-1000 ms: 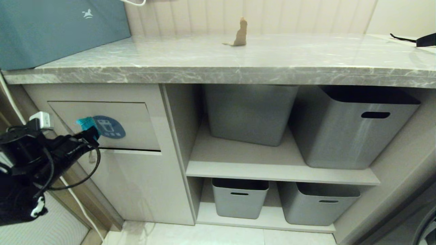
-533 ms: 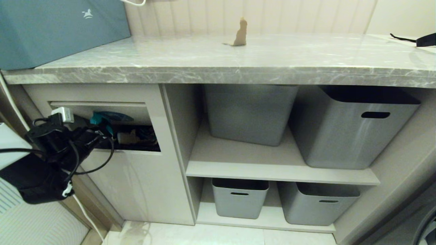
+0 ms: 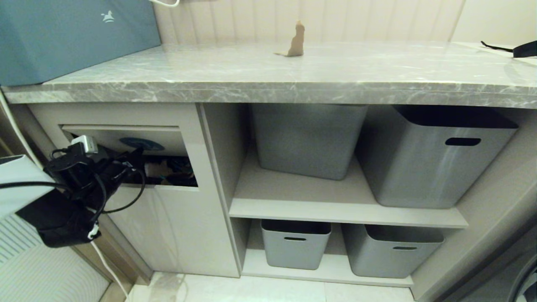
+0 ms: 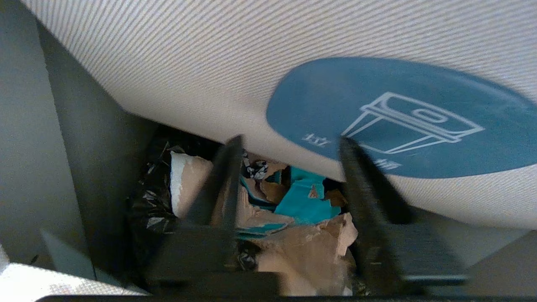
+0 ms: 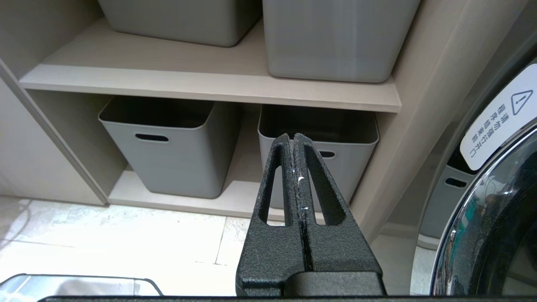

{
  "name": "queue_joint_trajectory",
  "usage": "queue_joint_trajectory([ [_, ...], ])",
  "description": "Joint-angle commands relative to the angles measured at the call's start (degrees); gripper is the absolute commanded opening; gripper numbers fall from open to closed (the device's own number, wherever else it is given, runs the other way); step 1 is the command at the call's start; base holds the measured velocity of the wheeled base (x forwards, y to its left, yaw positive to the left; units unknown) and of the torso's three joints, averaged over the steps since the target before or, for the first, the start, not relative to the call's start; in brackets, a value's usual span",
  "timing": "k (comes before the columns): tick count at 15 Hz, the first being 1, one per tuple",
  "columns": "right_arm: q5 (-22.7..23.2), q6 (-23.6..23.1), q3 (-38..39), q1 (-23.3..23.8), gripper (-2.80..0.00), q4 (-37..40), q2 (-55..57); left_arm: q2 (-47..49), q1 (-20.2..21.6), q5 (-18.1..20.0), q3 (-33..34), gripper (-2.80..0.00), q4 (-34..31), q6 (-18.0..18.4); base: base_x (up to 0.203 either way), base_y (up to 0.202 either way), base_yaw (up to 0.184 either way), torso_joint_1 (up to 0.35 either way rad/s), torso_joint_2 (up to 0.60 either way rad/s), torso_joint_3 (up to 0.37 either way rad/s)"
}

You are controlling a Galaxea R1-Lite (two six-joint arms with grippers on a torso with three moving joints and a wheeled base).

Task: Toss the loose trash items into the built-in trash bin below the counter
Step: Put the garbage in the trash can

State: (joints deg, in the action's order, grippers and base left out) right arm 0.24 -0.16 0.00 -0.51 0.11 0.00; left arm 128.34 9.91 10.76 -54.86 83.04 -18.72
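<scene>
The trash bin [image 3: 168,226] sits under the left of the grey marble counter [image 3: 293,79]. Its flap [image 3: 109,138] is tipped inward, and the blue sticker [image 4: 402,117] fills much of the left wrist view. My left gripper [image 3: 134,161] reaches into the opening, open, with nothing between its fingers [image 4: 228,176]. Beyond them a teal scrap [image 4: 302,201] lies on torn brown cardboard [image 4: 302,251] inside the bin. A tan cardboard piece [image 3: 296,42] stands at the back of the counter. My right gripper [image 5: 293,136] is shut and empty, in front of the shelves.
Two large grey boxes [image 3: 308,138] [image 3: 436,159] fill the upper shelf, and two smaller ones [image 3: 295,245] [image 3: 390,251] the lower. A teal box [image 3: 63,33] stands on the counter's left end and a black strapped bag [image 3: 522,49] on its far right. A washing machine door [image 5: 495,209] is at the right.
My left gripper has pushed the flap inward and gone into the opening with the teal wad. Its jaws have opened and the wad no longer shows at its tips.
</scene>
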Motion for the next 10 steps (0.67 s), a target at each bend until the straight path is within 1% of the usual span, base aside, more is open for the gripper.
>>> queue_joint_trajectory([
  [1,0.0,0.0,0.0,0.0,-2.80,0.0,-0.1,0.9,-0.2,0.0,-1.5,0.00,0.5,-0.8,0.000,0.000,0.000,0.000,0.00,0.000],
  [6,0.0,0.0,0.0,0.0,-2.80,0.0,-0.1,2.9,-1.7,0.0,-5.1,0.00,0.5,-0.9,0.000,0.000,0.000,0.000,0.00,0.000],
  [8,0.0,0.0,0.0,0.0,-2.80,0.0,-0.1,2.3,-2.0,0.0,-5.2,0.00,0.5,-0.9,0.000,0.000,0.000,0.000,0.00,0.000],
  [10,0.0,0.0,0.0,0.0,-2.80,0.0,-0.1,0.2,-2.2,-1.6,-2.7,0.00,0.5,-1.2,0.000,0.000,0.000,0.000,0.00,0.000],
])
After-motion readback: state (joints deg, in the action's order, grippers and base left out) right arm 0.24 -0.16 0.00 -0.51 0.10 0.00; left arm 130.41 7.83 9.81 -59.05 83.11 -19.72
